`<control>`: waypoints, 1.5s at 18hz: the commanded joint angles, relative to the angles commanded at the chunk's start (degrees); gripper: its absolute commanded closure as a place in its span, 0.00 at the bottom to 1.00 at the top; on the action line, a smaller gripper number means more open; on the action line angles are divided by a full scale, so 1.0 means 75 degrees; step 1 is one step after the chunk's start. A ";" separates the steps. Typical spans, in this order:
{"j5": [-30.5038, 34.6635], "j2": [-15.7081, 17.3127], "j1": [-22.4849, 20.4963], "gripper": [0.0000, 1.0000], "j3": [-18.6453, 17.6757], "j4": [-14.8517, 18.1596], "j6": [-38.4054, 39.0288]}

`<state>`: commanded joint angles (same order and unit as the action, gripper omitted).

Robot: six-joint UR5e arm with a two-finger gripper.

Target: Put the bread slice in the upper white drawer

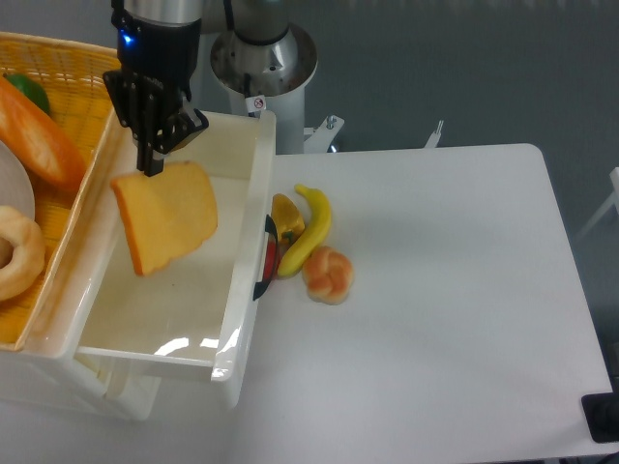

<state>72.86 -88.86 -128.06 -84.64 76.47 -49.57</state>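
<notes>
The bread slice [165,218] is a flat orange-tan toast with a darker crust. It hangs tilted inside the open upper white drawer [248,253], above the drawer's floor. My gripper [155,162] comes down from the top left and is shut on the slice's upper left edge. The drawer is glossy white with deep walls and holds nothing else that I can see. A red-and-black mark [268,257] shows on its right side wall.
A yellow woven basket [75,68] stands left of the drawer with a long baguette [37,133], a green item [33,92] and a ring-shaped bread [16,253]. A banana [310,228], a yellow-orange piece [285,218] and a knotted bun [328,274] lie right of the drawer. The arm's base [263,60] is behind.
</notes>
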 joint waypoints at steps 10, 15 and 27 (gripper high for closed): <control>0.0784 -0.0210 -0.1216 0.00 -0.0059 -0.0059 -0.0397; 0.1231 -0.0925 -0.2645 0.00 -0.0117 -0.0409 -0.1521; 0.1522 -0.3116 -0.4664 0.00 -0.0317 -0.1652 -0.3878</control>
<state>84.27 -112.22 -163.04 -87.01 64.08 -78.66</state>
